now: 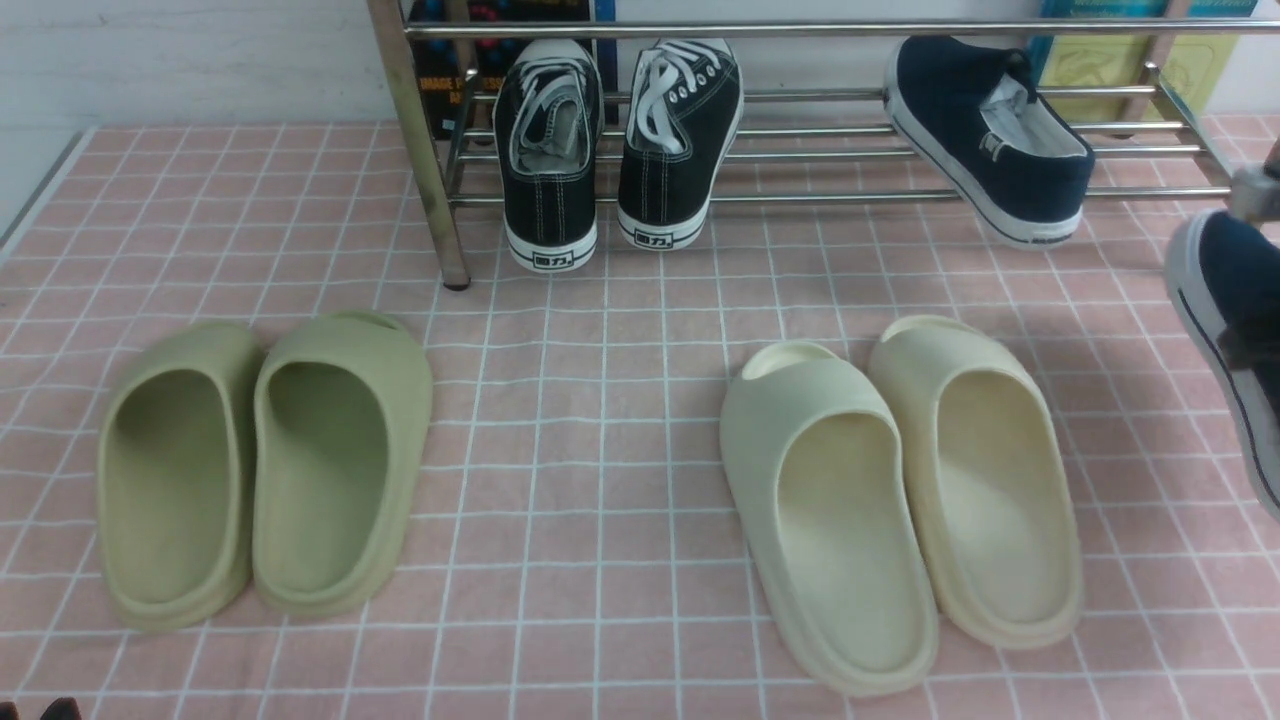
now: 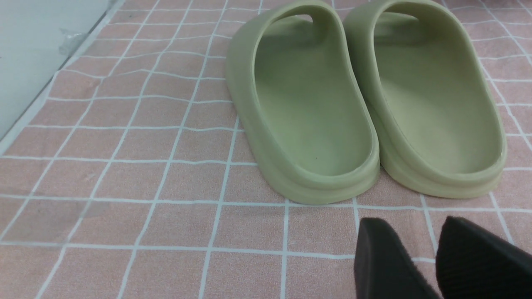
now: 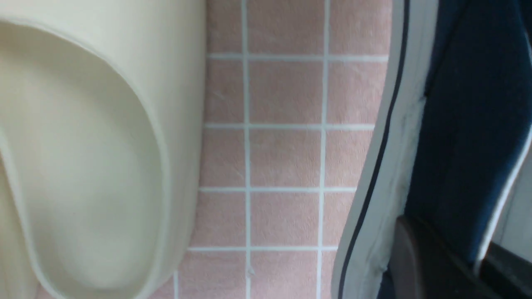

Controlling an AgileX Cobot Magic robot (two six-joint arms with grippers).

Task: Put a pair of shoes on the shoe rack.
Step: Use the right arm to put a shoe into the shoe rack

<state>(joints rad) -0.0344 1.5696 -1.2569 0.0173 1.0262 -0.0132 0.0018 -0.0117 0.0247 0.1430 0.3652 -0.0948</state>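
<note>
One navy slip-on shoe lies on the bars of the chrome shoe rack, at its right end, heel toward me. The other navy shoe is at the right edge of the front view, tipped with its white sole facing the cream slides. My right gripper is shut on this shoe's side wall, one finger outside it and one inside. My left gripper hovers low over the mat on my side of the green slides, open, with nothing between its fingers.
Black lace-up sneakers stand at the rack's left end, heels hanging over the front bar. Green slides lie front left and cream slides front right on the pink checked mat. The mat's edge runs along the left.
</note>
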